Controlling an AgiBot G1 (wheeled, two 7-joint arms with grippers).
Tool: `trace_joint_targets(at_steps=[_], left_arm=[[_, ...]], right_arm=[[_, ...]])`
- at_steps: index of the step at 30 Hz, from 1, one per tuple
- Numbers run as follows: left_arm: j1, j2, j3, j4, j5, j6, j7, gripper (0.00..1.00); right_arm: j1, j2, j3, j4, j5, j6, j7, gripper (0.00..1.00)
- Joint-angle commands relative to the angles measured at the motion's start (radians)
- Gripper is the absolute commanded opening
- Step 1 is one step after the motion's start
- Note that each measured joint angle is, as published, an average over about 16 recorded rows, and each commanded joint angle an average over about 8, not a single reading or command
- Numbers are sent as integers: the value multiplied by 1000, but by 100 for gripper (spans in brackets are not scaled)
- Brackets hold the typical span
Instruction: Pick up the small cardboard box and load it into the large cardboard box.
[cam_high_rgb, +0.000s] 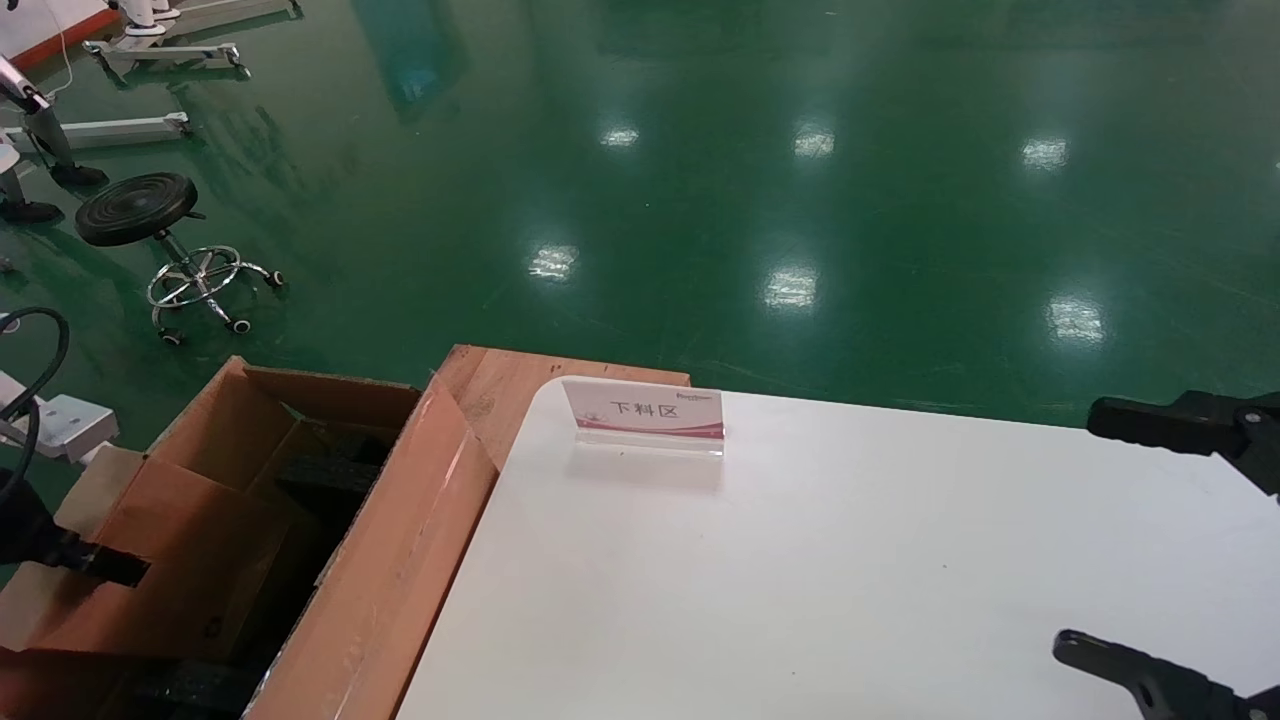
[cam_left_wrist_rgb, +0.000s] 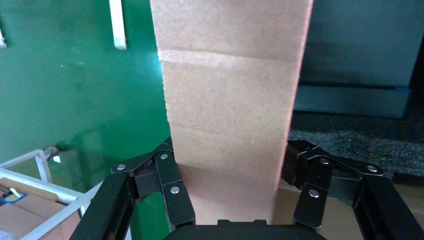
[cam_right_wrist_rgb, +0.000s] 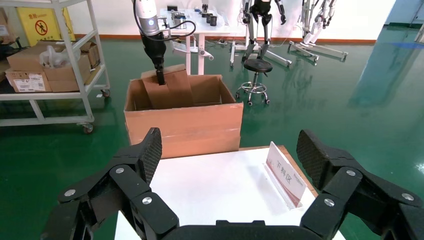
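Note:
The small cardboard box (cam_high_rgb: 200, 530) is a flat pinkish-brown carton standing on end inside the large cardboard box (cam_high_rgb: 400, 560), at the table's left. Its top sticks up above the rim. My left gripper (cam_high_rgb: 110, 567) is shut on its upper edge. In the left wrist view the carton (cam_left_wrist_rgb: 230, 100) fills the gap between the left gripper's (cam_left_wrist_rgb: 230, 165) two fingers. The right wrist view shows the left arm holding the carton (cam_right_wrist_rgb: 167, 90) in the large box (cam_right_wrist_rgb: 185, 125). My right gripper (cam_high_rgb: 1120, 545) is open and empty over the table's right side; it also shows in its own view (cam_right_wrist_rgb: 230, 150).
A white table (cam_high_rgb: 800, 560) carries a small standing sign (cam_high_rgb: 645, 410) near its far left corner. A wooden board (cam_high_rgb: 500, 385) lies under that corner. A black stool (cam_high_rgb: 150, 210) stands on the green floor beyond. A shelf trolley (cam_right_wrist_rgb: 50, 75) stands to the left of the large box.

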Motion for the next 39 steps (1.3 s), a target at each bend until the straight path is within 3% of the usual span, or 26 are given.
trace_joint_targets(at_steps=[1,26,39], left_arm=[[-2,-2,0,-3,3,2,0,100],[-17,7,-10,-31,11,-2,13,100],[-125,41,-102,-170,-16,-106,218,100]], right_arm=[[0,0,0,0,0,0,0,100],[0,0,0,0,0,0,0,100],[1,0,-1,-1,0,0,-1,100]])
